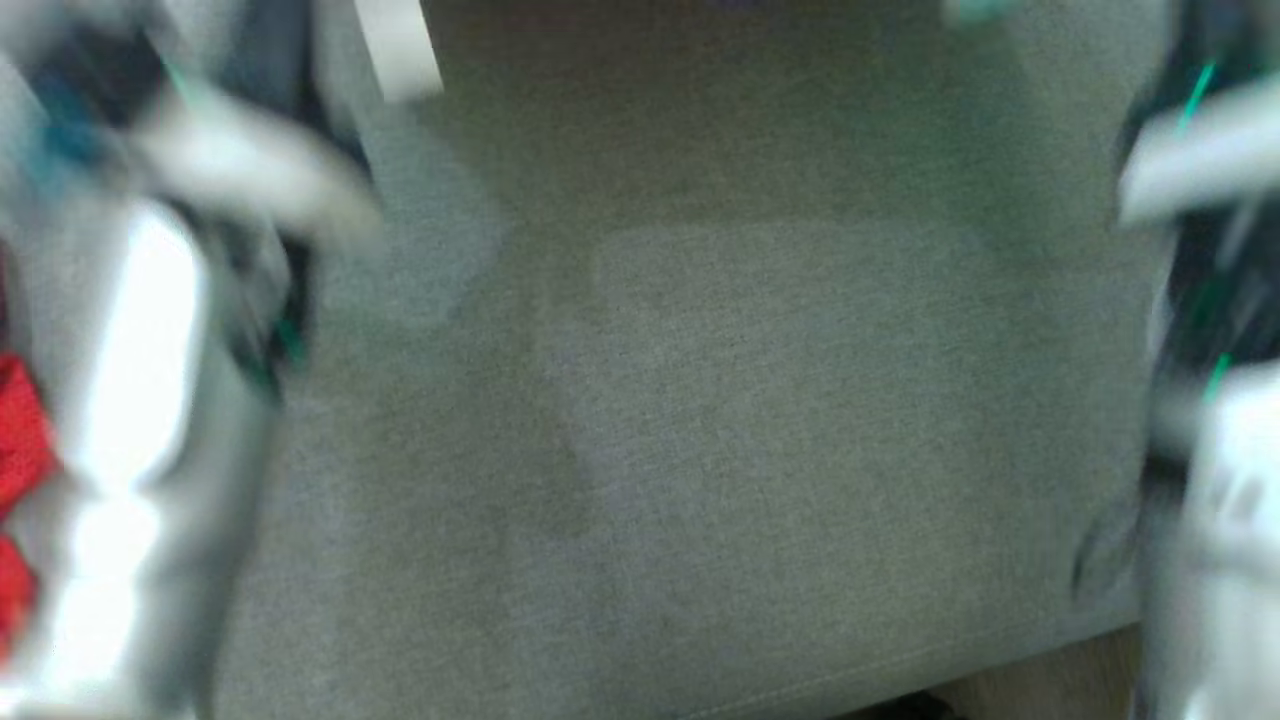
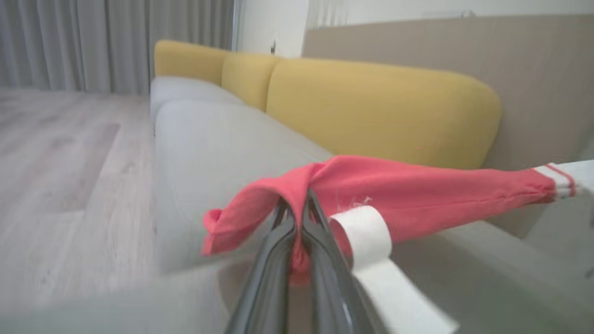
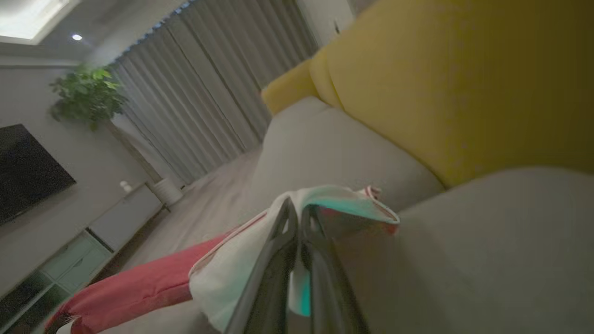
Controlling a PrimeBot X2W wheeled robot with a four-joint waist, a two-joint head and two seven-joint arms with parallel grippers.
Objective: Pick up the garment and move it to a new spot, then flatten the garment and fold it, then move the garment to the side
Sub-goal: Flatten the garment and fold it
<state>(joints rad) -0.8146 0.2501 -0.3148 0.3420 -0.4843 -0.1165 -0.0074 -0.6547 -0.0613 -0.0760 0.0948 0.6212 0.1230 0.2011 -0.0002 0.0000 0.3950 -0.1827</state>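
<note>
Left gripper (image 2: 298,211) clamped shut on red cloth | right gripper (image 3: 299,215) pinched shut on the white-trimmed end | garment (image 2: 408,190) strung between both, held up over grey sofa seat (image 2: 209,144) | stage: pickup done, probably mid-carry; set-down, flattening, folding, moving aside left to do.

A sofa (image 2: 209,139) with grey seat cushions (image 1: 700,400) and yellow back cushions (image 2: 380,111) stands on a pale wooden floor (image 2: 69,185). The red garment (image 2: 417,195) stretches well above the seat.
</note>
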